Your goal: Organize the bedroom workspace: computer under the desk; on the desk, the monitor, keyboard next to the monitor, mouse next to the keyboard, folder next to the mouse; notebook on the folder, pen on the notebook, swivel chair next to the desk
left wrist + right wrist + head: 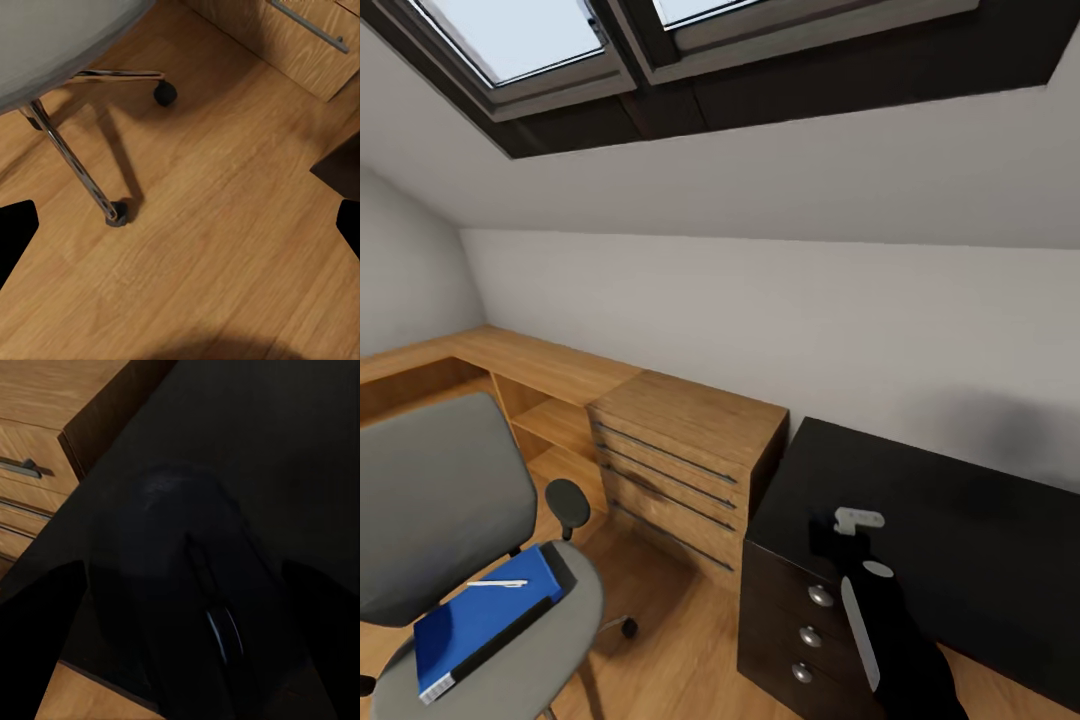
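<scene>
Two items lie on the seat of the swivel chair: the blue folder, flat with its dark spine toward the seat's front edge, and the white pen resting on top of it near the backrest. The chair stands on the wooden floor apart from the bench, with the light wooden drawer unit between them against the wall.

The right end effector is over the bench's black top near its left corner, above the drawers with silver knobs. In the right wrist view a dark mouse sits between its fingers, close over the bench surface; the picture is too dark to tell whether the fingers grip it or whether it rests on the top.

The left end effector hangs over bare floor beside the chair's chrome base, fingertips spread wide with nothing between them.
</scene>
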Controlling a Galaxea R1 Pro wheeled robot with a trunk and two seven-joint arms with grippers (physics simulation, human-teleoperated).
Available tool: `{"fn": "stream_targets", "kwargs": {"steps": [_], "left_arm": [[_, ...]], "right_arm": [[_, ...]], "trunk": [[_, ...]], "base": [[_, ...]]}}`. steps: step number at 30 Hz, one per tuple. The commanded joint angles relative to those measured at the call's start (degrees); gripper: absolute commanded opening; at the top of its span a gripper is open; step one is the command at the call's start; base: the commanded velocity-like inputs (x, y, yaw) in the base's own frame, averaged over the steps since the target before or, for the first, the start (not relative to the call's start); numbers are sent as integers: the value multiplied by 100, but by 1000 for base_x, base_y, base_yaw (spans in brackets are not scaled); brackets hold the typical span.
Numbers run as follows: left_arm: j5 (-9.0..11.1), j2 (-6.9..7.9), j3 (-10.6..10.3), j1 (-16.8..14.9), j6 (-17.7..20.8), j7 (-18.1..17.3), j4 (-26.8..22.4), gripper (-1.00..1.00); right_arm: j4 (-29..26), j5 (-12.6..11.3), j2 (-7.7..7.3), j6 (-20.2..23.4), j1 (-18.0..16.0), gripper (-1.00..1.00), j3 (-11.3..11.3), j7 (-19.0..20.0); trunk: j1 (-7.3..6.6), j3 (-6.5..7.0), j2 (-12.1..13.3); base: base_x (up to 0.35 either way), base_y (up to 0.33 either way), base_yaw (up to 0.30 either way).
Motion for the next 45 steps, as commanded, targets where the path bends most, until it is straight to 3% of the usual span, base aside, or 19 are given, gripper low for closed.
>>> {"fn": "stream_targets", "kwargs": {"steps": [1,24,34,45], "left_arm": [[33,4,-45,-4,-22,40,2,100],[33,4,-43,-4,-22,40,2,100],[33,4,-43,-4,-22,40,2,100],[33,4,-36,-4,-22,40,2,100]], "right_arm": [[-3,42,3,31,-4,-100,-7,4],[633,52,-6,-64,-3,-100,43,4],[716,45,-67,-85,-4,-100,360,132],[710,44,-87,-256,-4,-100,397,320]], "trunk": [[0,-6,-4],[0,-6,-4],[0,-6,-4],[0,-6,-4]], "base": [[3,-2,0],[78,0,0],[0,0,0],[0,0,0]]}}
